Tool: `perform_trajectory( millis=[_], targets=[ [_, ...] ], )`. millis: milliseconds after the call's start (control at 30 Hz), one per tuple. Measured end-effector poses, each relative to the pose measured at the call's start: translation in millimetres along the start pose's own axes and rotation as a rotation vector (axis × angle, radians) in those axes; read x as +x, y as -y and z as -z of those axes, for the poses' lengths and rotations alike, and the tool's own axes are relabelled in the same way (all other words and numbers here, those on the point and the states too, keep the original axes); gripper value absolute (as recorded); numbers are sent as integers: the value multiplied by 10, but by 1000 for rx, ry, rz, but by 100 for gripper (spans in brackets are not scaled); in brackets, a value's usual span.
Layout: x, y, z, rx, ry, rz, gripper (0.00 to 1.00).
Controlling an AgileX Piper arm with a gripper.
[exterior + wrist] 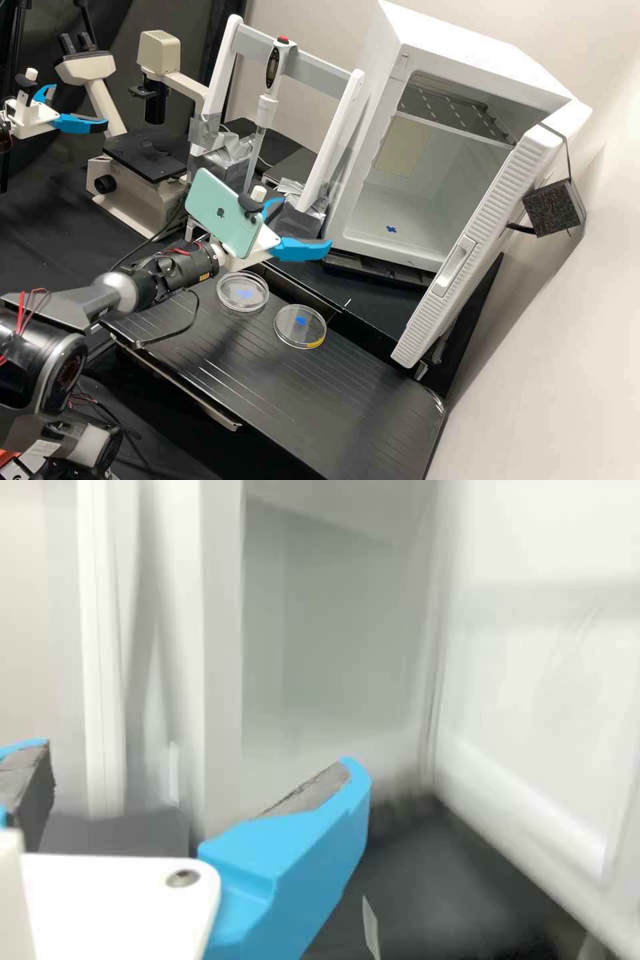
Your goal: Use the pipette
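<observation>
Going in too low, the gripper [305, 223], its fingers [303, 249] parted and empty, could strike the stand [317, 63] by its right post [333, 140], jolting the pipette [268, 110] held upright there, far and left.

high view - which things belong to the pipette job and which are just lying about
Likely for the job:
- pipette
- white frame around it
- gripper, open
- two clear dishes, probably

Apparently just there:
- microscope
- open white cabinet
- blue piece inside it
</observation>
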Motion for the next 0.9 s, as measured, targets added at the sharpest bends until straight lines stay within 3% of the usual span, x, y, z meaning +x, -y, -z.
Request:
perform_trajectory(
  millis=[67, 233, 400, 700, 900],
  targets=[
    [-56, -134, 85, 39, -166, -101, 100],
    [-130, -274, 55, 101, -278, -154, 100],
    [-100, -172, 4, 129, -299, -86, 100],
    [0, 193, -130, 89, -263, 80, 100],
    [-16, 227, -167, 141, -249, 107, 100]
  ],
)
